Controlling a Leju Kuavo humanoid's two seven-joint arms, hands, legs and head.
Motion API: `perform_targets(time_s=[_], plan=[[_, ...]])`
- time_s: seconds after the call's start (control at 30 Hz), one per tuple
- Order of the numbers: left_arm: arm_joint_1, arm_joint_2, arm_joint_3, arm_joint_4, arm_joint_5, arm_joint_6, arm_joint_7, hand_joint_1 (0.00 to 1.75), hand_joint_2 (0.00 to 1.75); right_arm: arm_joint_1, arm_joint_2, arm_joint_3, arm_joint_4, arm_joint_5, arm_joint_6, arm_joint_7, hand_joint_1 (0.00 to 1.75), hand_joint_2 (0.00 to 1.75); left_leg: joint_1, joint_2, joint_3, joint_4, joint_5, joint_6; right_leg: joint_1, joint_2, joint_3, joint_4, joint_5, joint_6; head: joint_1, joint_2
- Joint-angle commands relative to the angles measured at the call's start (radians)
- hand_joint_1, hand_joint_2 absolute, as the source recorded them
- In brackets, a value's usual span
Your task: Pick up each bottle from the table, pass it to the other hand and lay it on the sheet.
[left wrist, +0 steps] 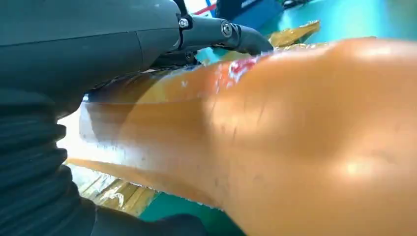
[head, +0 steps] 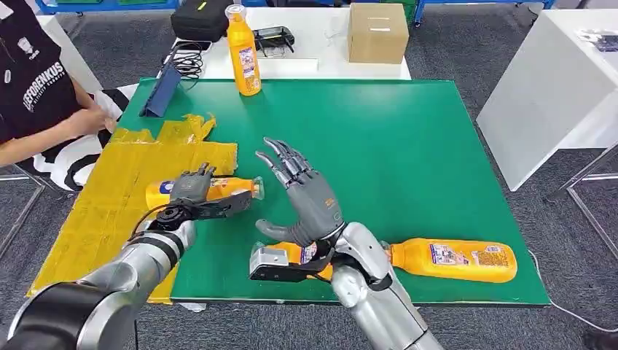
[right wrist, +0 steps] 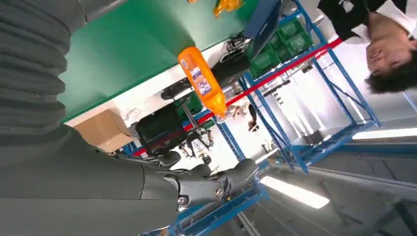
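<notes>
Over green table (head: 408,138), left hand (head: 191,188) grips bottle (head: 226,189); right hand (head: 306,197) spread, holding nothing.

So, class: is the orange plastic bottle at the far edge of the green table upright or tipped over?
Upright: the orange plastic bottle stands on its base, clear cap on top, at the green table's far edge.

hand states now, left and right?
Left robot hand: holding an orange bottle above the yellow sheet.
Right robot hand: open, empty.

Green table (head: 408,160), yellow sheet (head: 116,189), four bottles (head: 452,260)
</notes>
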Motion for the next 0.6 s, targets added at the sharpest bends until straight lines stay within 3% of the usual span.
perform_targets(time_s=[0.03, 0.13, 0.5, 0.6], plan=[[0.007, -0.021, 0.148, 0.053, 0.100, -0.007, -0.123, 0.00, 1.75, -0.057, -0.046, 0.026, 0.083, -0.004, 0.003, 0.008, 0.00, 1.75, -0.001, 0.001, 0.002, -0.002, 0.000, 0.001, 0.000, 0.001, 0.001, -0.002, 0.001, 0.001, 0.000, 0.000], [-0.006, -0.036, 0.269, 0.035, 0.212, 0.000, -0.294, 0.00, 1.75, -0.048, -0.055, 0.010, 0.085, -0.003, -0.006, 0.005, 0.00, 1.75, 0.000, 0.001, 0.003, -0.005, 0.002, 0.002, 0.001, 0.000, 0.003, -0.007, 0.003, 0.001, 0.000, 0.000], [-0.007, -0.038, 0.284, 0.033, 0.224, -0.001, -0.311, 0.00, 1.75, -0.046, -0.056, 0.008, 0.084, -0.003, -0.006, 0.004, 0.00, 1.75, 0.000, -0.001, 0.003, -0.002, 0.001, 0.001, 0.000, -0.003, 0.003, -0.003, 0.001, 0.000, 0.000, 0.000], [-0.017, -0.057, 0.396, 0.001, 0.365, -0.041, -0.531, 0.00, 1.75, -0.030, -0.062, -0.007, 0.072, 0.001, -0.006, 0.002, 0.00, 1.75, 0.000, -0.002, 0.003, -0.002, 0.001, 0.001, 0.000, -0.003, 0.003, -0.002, 0.001, 0.001, 0.000, 0.000]])
